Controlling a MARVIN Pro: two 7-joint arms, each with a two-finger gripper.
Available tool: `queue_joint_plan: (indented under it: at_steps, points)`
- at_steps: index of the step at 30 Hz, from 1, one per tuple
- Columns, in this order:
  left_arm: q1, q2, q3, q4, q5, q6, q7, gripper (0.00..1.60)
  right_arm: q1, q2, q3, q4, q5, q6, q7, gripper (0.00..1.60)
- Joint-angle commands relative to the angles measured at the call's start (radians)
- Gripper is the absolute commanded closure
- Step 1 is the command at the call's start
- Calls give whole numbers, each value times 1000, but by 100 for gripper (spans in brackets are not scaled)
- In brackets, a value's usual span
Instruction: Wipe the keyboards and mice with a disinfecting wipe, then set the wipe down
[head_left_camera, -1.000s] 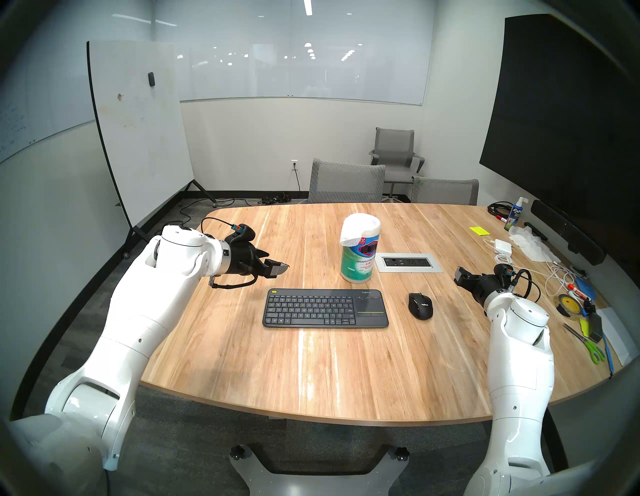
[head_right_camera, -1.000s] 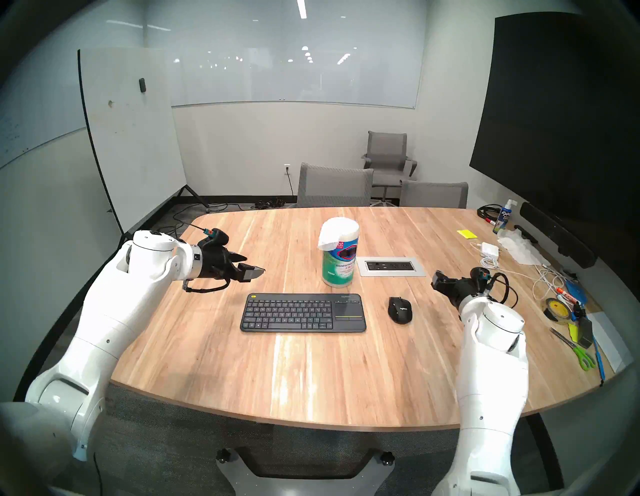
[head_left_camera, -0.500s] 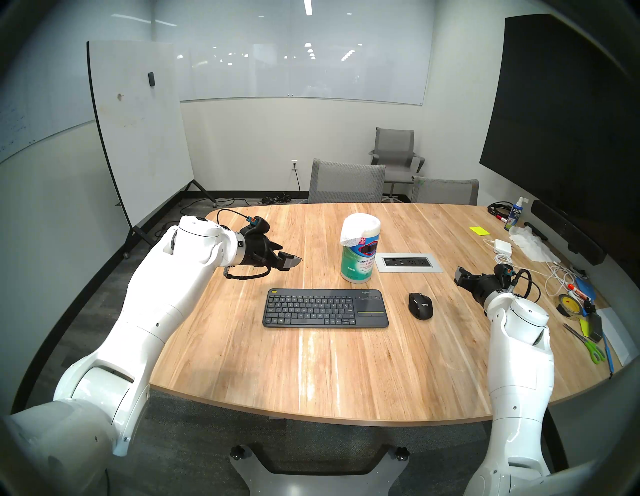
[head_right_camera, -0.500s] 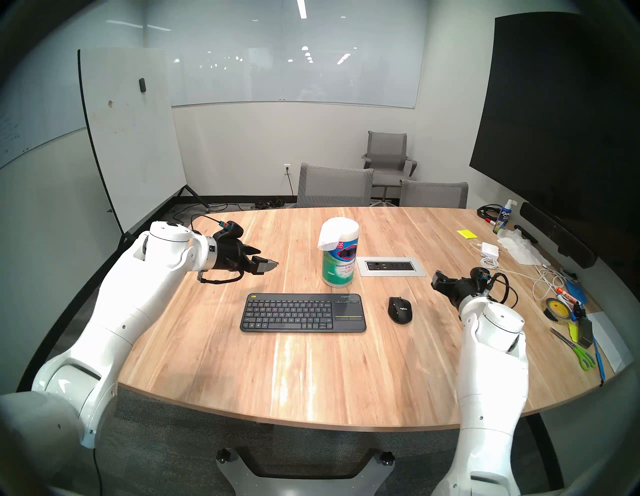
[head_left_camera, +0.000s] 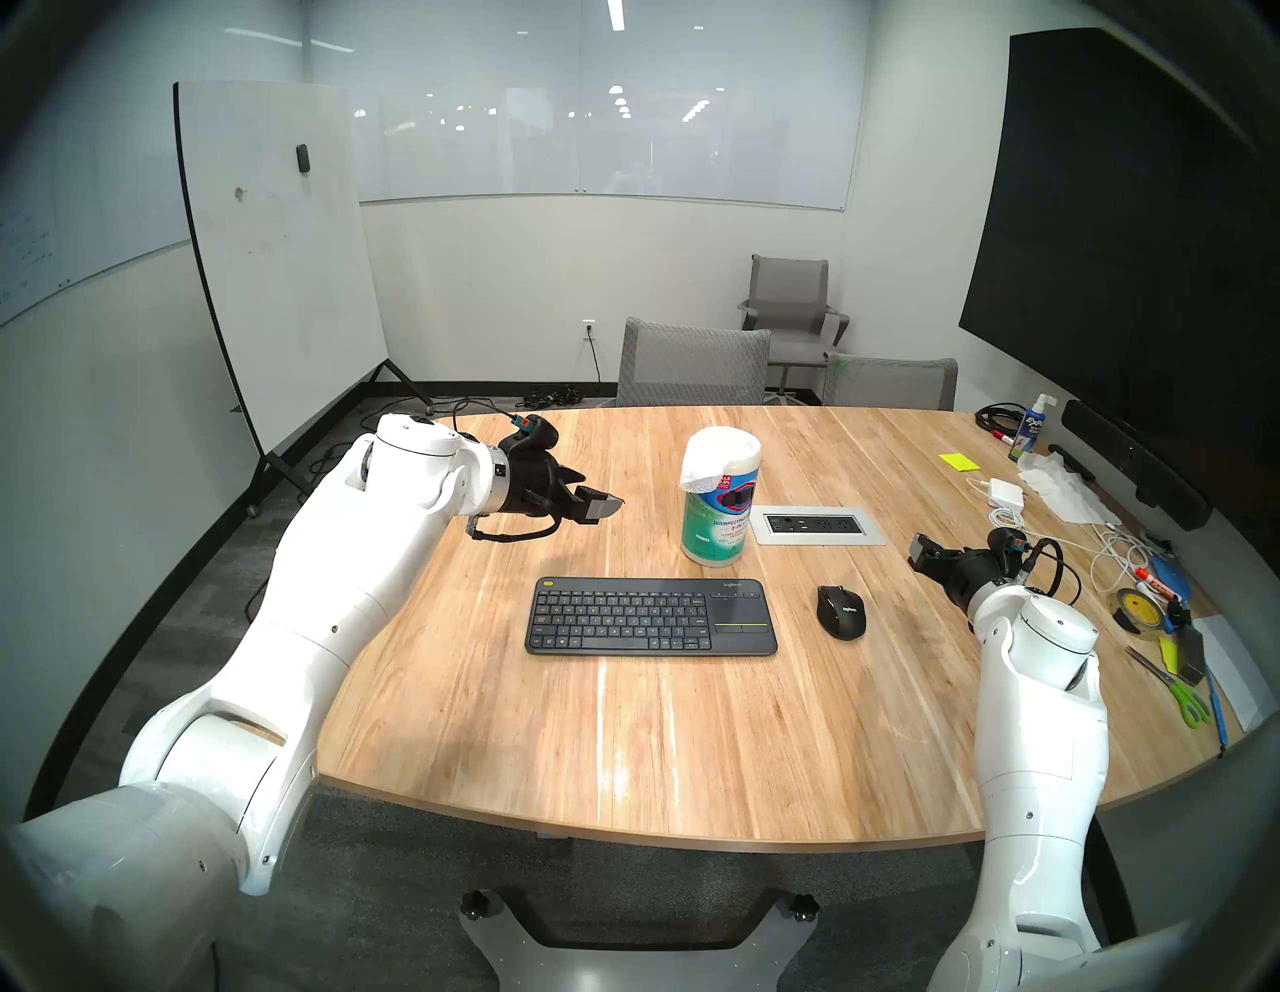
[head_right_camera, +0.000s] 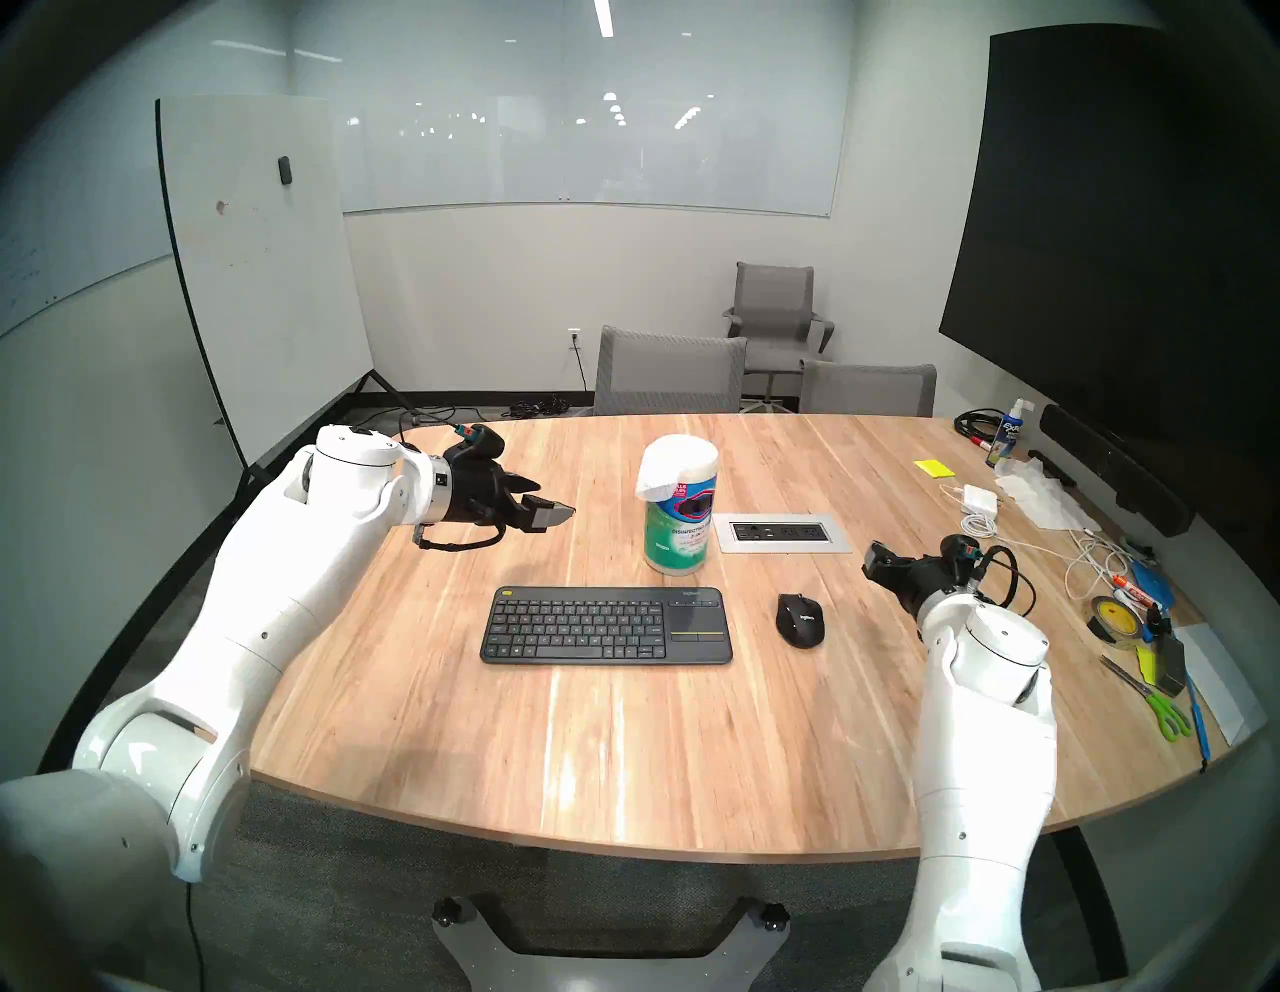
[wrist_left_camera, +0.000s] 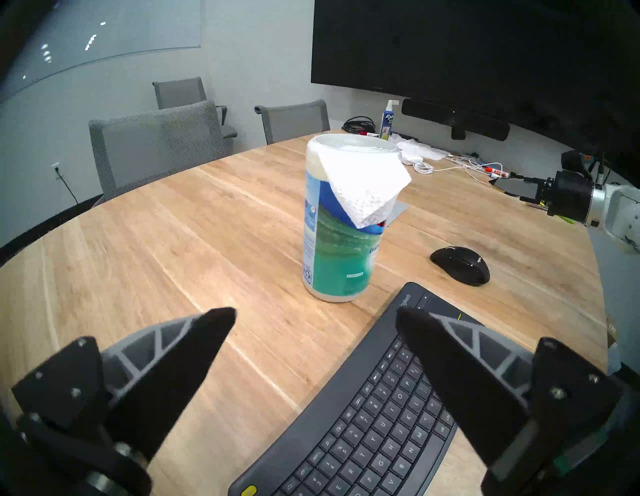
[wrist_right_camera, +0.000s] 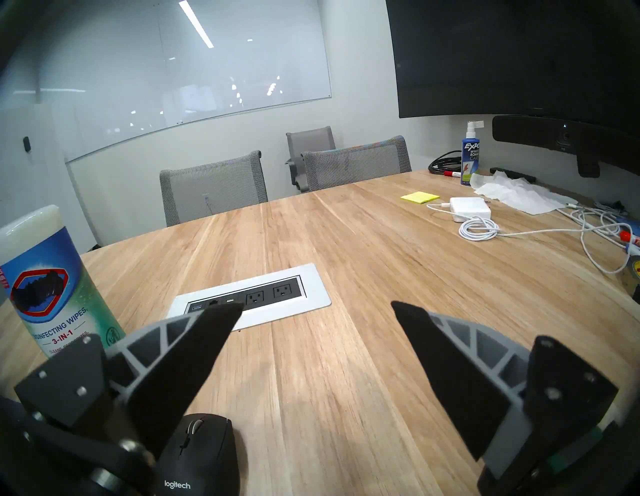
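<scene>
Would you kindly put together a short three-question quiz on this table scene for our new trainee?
1. True or false: the left gripper is shut on the disinfecting wipe.
2. Multiple choice: where does the wipe lie? A) flat on the keyboard; B) draped over the top of the wipes canister; C) beside the mouse.
3. Fill in: on the wooden table, the mouse sits on the robot's ____ side of the keyboard.

Key:
1. False; its jaws stand open and empty, short of the canister.
2. B
3. right, toward the open right gripper.
</scene>
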Motion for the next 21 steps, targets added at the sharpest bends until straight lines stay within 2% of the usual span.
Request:
queue_joint_plan:
  at_steps: [1, 21]
  points:
    - [-47, -34, 8, 7, 3, -2, 10, 0, 11, 1, 0, -20, 1, -3, -2, 0]
    - [-128, -112, 82, 126, 2, -31, 28, 0, 12, 2, -1, -19, 1, -3, -1, 0]
